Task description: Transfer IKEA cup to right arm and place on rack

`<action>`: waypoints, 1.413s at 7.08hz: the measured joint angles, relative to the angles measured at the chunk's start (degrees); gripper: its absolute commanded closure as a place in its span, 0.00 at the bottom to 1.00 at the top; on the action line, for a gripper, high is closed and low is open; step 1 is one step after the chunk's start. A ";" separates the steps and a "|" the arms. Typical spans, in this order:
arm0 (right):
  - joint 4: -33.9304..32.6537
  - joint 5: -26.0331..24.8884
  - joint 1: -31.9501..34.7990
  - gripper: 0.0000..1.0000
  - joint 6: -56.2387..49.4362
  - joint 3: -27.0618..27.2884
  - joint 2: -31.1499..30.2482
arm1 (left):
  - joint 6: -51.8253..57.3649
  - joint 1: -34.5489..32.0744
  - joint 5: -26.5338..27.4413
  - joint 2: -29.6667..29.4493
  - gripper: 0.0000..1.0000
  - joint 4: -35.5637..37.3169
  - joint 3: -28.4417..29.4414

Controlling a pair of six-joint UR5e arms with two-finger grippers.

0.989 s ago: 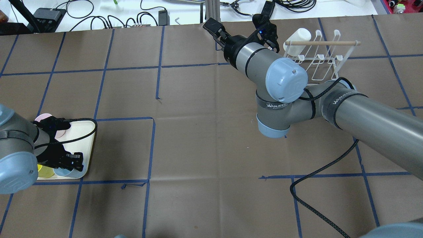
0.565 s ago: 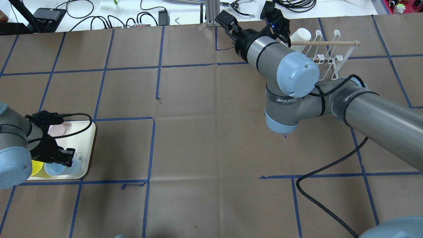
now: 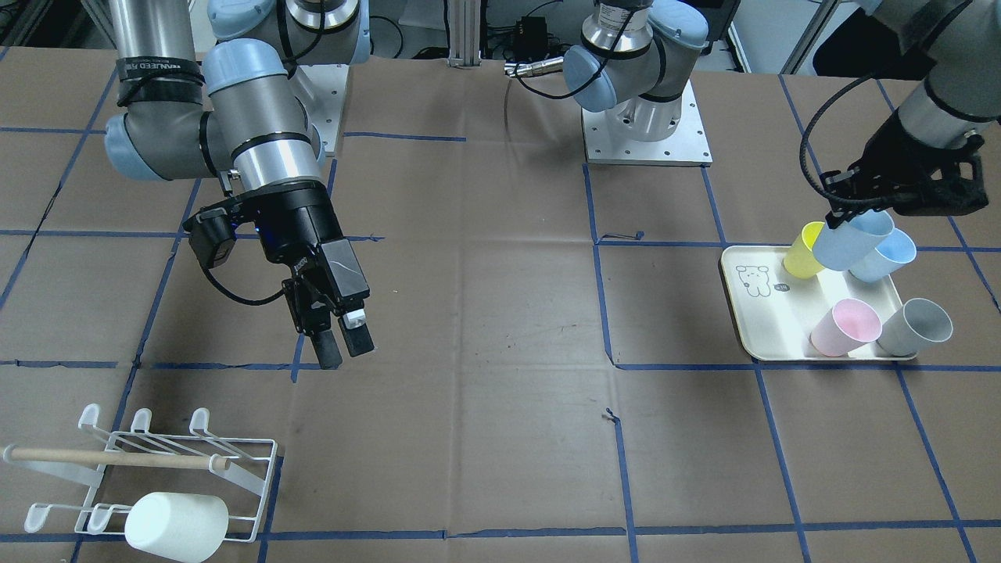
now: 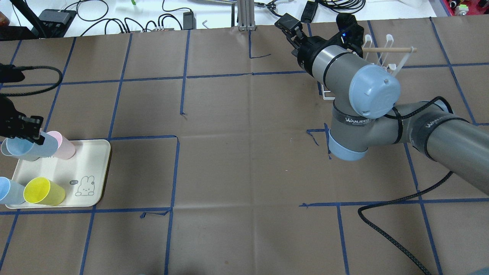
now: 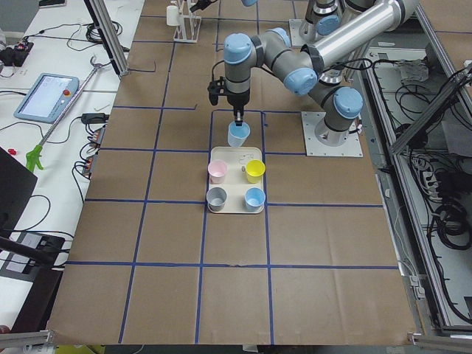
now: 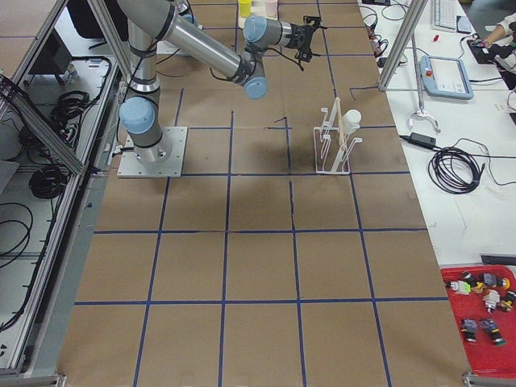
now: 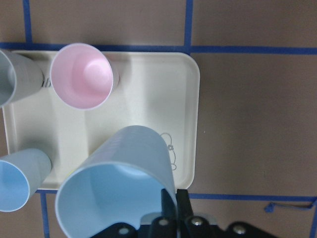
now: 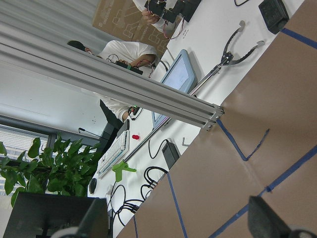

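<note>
My left gripper (image 3: 848,213) is shut on the rim of a light-blue IKEA cup (image 3: 851,241), which hangs tilted above the far edge of the cream tray (image 3: 770,317). The left wrist view shows the cup (image 7: 116,168) from above, its wall pinched in the gripper (image 7: 172,204). From overhead the cup (image 4: 26,149) is at the far left. The right arm's gripper (image 3: 344,346) stands open and holds nothing, above the mat, near the white wire rack (image 3: 235,457). That rack carries a white cup (image 3: 176,525) on its prongs.
On the tray stand a yellow cup (image 3: 801,249), a second blue cup (image 3: 887,254), a pink cup (image 3: 844,327) and a grey cup (image 3: 915,327). The right arm's wrist (image 4: 372,89) covers part of the rack (image 4: 386,57) from overhead. Cables lie beyond the mat's far edge.
My left gripper has risen from the tray with the light-blue cup and drawn back toward the left edge. The right arm has swung right, toward the rack, now covering the white cup from overhead.
</note>
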 measured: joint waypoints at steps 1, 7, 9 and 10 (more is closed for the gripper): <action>0.00 0.91 -0.59 0.00 0.03 0.79 -0.55 | 0.13 -1.86 -1.73 -1.07 1.00 -1.79 5.06; -0.08 1.52 -0.50 0.00 0.28 1.22 -0.78 | 2.80 -4.58 -52.17 -8.48 1.00 36.49 -1.77; -0.07 1.52 -0.40 0.00 1.69 1.28 -0.68 | 2.58 -7.18 -63.73 -16.14 0.93 57.37 -6.08; -0.03 1.52 -0.36 0.00 2.58 1.30 -0.66 | 1.39 -9.54 -67.21 -21.02 0.93 68.36 -6.65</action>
